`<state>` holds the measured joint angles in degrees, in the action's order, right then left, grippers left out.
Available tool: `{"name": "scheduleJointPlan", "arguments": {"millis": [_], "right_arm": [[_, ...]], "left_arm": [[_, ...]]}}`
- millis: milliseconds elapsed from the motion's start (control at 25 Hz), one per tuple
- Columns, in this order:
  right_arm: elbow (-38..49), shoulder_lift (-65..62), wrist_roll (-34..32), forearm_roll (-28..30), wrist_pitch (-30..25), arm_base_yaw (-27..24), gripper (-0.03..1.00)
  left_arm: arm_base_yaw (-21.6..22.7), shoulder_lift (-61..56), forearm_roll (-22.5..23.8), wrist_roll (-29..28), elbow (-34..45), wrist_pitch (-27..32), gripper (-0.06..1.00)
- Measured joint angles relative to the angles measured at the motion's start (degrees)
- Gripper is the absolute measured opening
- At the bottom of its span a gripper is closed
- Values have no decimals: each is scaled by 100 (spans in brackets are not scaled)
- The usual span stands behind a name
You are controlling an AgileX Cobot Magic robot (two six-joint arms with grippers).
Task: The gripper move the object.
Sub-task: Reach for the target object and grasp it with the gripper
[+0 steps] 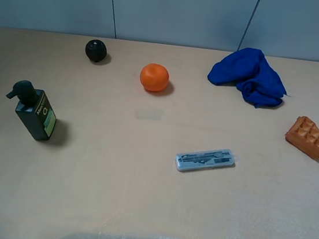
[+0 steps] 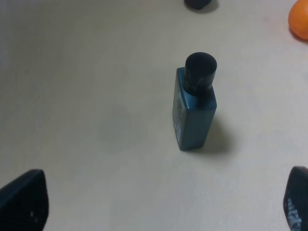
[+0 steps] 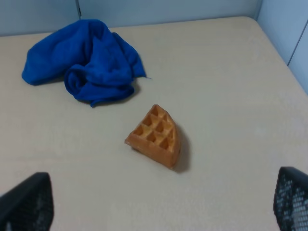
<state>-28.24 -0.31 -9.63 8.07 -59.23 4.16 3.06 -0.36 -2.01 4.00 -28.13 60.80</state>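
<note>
Right black two-fingered gripper (image 3: 160, 199) gapes wide, holding nothing.
Small orange-brown wedge-shaped toy waffle (image 3: 156, 136) lies apart from it, near a crumpled blue cloth (image 3: 86, 60).

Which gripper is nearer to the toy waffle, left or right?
Right. The right gripper is open with the waffle ahead of it, untouched. The left gripper faces the pump bottle, far on the opposite side from the waffle.

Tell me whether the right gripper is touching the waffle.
Apart. The right wrist view shows bare table between the waffle and both fingers of the right gripper.
</note>
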Motion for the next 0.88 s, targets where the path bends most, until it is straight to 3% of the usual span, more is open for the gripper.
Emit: {"name": "scheduleJointPlan", "arguments": {"millis": [880], "right_arm": [[0, 0, 0, 0, 0, 0, 69]], "left_arm": [[0, 0, 0, 0, 0, 0, 99]]}}
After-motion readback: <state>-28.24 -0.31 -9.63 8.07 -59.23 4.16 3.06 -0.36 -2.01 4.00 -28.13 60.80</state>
